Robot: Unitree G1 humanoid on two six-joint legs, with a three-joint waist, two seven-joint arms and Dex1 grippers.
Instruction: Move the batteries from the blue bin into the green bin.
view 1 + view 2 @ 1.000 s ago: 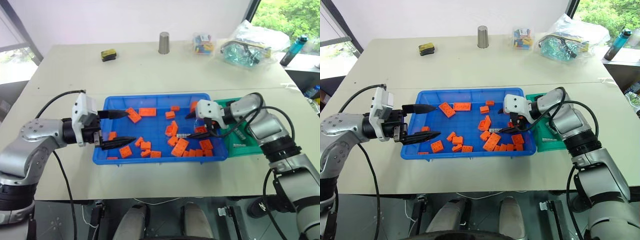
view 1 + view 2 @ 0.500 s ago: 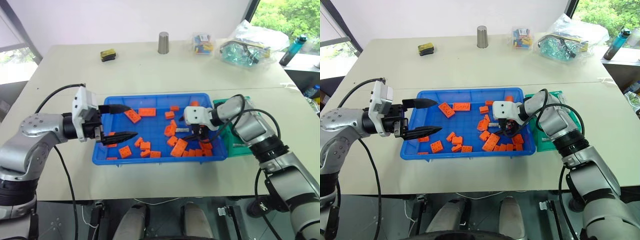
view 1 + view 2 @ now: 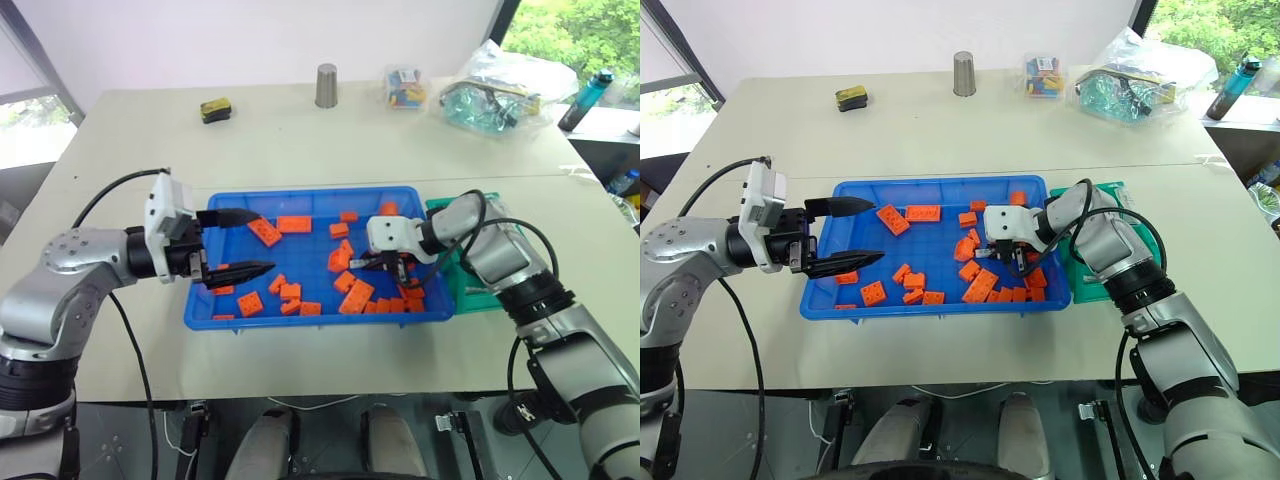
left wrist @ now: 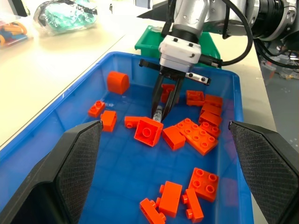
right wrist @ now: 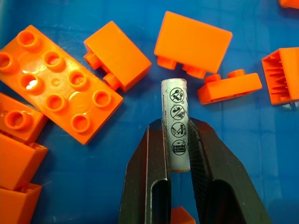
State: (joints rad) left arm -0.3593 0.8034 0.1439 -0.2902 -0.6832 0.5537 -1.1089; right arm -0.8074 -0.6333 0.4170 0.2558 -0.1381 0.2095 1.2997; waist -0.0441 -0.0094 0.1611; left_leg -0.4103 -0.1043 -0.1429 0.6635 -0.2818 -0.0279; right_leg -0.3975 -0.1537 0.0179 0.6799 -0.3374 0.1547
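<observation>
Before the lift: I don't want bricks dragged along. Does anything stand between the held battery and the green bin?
The right gripper is shut on the battery. Orange bricks lie toward the green bin, and the blue bin has its right wall there; a lift should pass over both.

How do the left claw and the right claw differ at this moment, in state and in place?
The left claw is open and holds nothing; the right claw is shut on a battery. The left claw hovers level over the blue bin's left end; the right claw points down among the orange bricks near its right end. Both are over the blue bin.
</observation>
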